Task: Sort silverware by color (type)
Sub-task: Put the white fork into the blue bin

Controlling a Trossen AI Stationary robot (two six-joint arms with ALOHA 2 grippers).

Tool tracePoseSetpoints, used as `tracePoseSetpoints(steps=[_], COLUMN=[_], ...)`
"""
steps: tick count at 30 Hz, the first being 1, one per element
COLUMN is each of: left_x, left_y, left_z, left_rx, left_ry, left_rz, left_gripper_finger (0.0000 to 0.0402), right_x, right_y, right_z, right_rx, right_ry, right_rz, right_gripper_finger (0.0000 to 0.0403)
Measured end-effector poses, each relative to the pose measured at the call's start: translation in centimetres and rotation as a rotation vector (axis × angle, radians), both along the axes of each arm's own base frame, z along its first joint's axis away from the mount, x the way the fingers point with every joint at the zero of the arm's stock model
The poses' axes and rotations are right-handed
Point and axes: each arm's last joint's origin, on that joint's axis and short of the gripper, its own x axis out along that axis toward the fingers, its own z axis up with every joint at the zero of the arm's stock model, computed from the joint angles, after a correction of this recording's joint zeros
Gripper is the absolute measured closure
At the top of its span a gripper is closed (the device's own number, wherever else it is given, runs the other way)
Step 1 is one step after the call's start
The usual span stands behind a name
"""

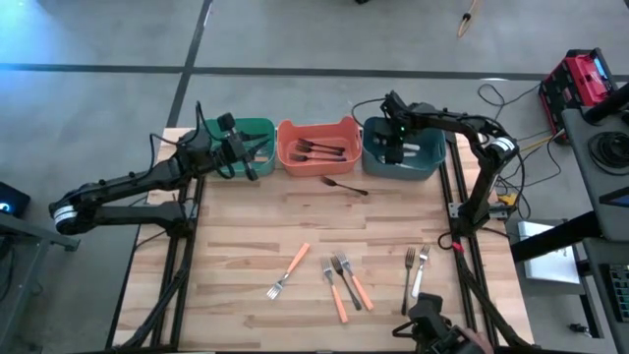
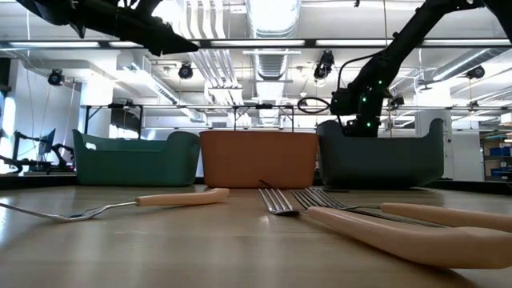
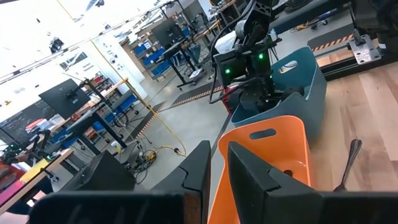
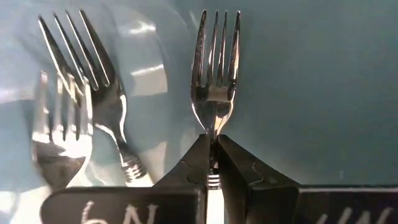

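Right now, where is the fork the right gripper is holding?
It is pinched in the right gripper, tines pointing out, over the inside of the blue bin at the table's far right, above another fork lying in there.

The right arm reaches in from the table's right edge, elbow bent, its forearm stretched toward the far side and the wrist tipped downward. The right gripper [image 4: 213, 163] has its two dark fingers [image 4: 194, 163] pressed together on the neck of a fork [image 4: 215, 87], whose tines point straight out ahead of the fingertips. The left arm extends from the left edge diagonally toward the far side, raised above the surface. The left gripper [image 3: 214, 168] shows a narrow gap between its fingers [image 3: 252, 174], with nothing visible between them.
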Motion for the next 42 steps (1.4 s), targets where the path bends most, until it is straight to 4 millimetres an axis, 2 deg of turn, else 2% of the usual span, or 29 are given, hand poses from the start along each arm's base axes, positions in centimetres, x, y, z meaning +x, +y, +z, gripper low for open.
tracePoseSetpoints(steps=[15, 21, 30, 36, 42], left_x=[0.0, 0.2, 0.8, 1.2, 1.3], left_y=[0.0, 0.1, -0.8, -1.8, -2.0], left_z=[0.0, -0.3, -2.2, -3.6, -4.2], left_rx=[-0.011, -0.098, -0.316, -0.350, -0.363], left_ry=[-0.006, -0.039, -0.114, -0.199, -0.252], left_rz=[0.000, -0.004, -0.195, -0.256, -0.281], left_gripper_finger=[0.0364, 0.0364, 0.0364, 0.0364, 0.0364], right_x=[0.0, -0.2, 0.3, 0.7, 1.2], right_y=[0.3, 0.8, 1.5, 2.7, 3.3], right_z=[1.1, 2.2, 2.7, 2.4, 2.4], right_rx=[-0.027, -0.034, -0.028, 0.029, -0.017], right_ry=[-0.014, -0.027, -0.039, 0.013, 0.075], right_rz=[0.006, -0.009, -0.020, -0.040, -0.071], right_gripper_finger=[0.0390, 0.0390, 0.0390, 0.0390, 0.0390])
